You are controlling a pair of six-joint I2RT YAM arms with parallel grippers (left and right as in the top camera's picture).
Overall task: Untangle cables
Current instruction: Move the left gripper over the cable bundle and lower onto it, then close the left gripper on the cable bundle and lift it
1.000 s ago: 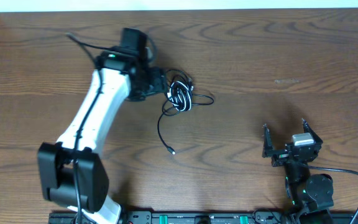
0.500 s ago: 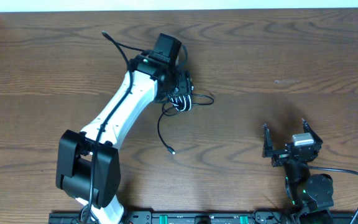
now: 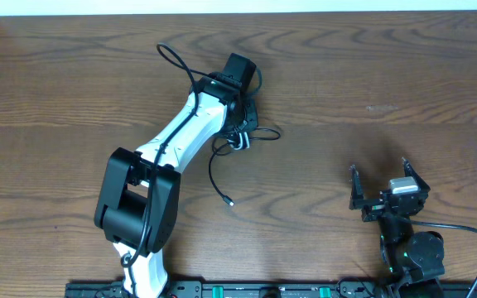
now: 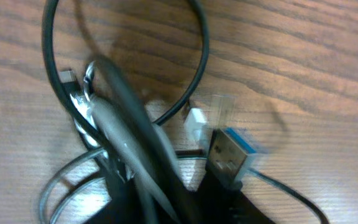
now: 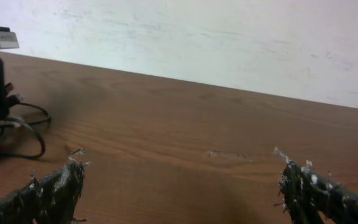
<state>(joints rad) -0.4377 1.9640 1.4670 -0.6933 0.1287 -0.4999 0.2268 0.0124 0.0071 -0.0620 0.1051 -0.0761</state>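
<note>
Brown wooden table (image 3: 387,74) with a small tangle of thin black and white cables (image 3: 243,139) near its middle, a bit toward the far edge.
The white left arm (image 3: 180,136) reaches out from the near edge and leans over the tangle, so its left claw (image 3: 243,118) hides part of the pile from above. Up close the picture is blurry. A flat metal plug with blue inside (image 4: 229,152) and a small white plug (image 4: 196,121) show, but I cannot tell how far that claw is shut or if it holds a cable. The right claw (image 5: 179,165) sits by the near right corner, wide open, holding nothing.
</note>
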